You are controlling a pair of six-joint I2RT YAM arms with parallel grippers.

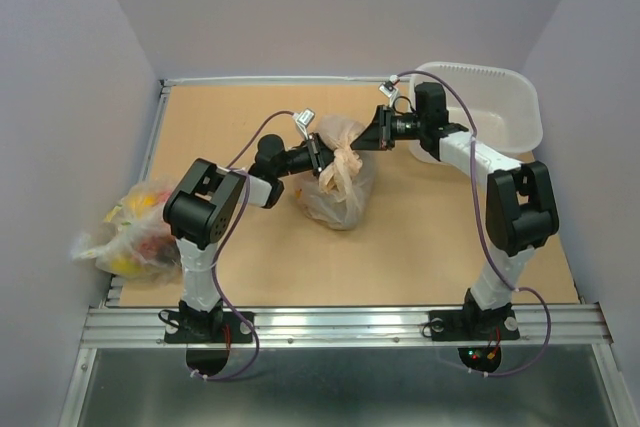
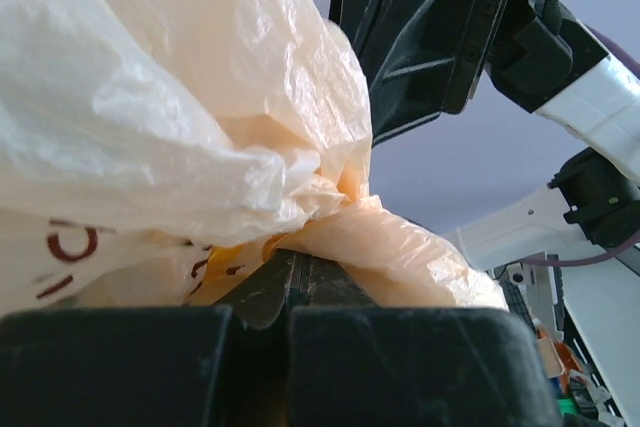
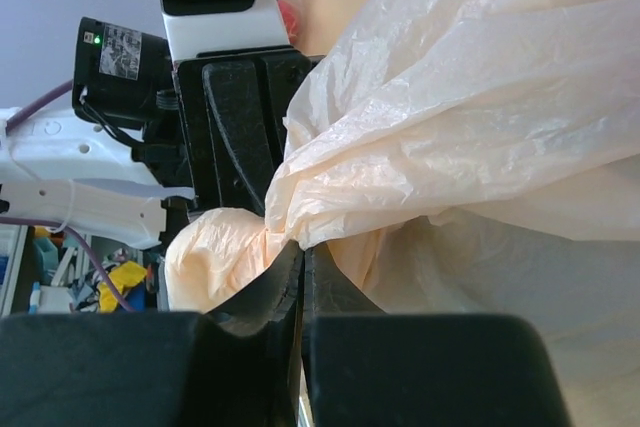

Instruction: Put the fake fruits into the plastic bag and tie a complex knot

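Note:
The cream-white plastic bag [image 1: 338, 182] stands in the middle of the table, its top bunched into a twisted knot [image 1: 347, 159] between both grippers. My left gripper [image 1: 318, 155] is shut on the bag's handle from the left; in the left wrist view the plastic [image 2: 200, 127] bunches just above the closed jaws. My right gripper [image 1: 378, 129] is shut on the other handle from the right; in the right wrist view the plastic [image 3: 450, 147] runs into the closed jaws. The fruits inside are hidden by the plastic.
A second similar bag [image 1: 135, 227] with coloured fruit lies at the table's left edge. A white rigid tub [image 1: 490, 107] stands at the back right behind the right arm. Grey walls enclose the table on three sides.

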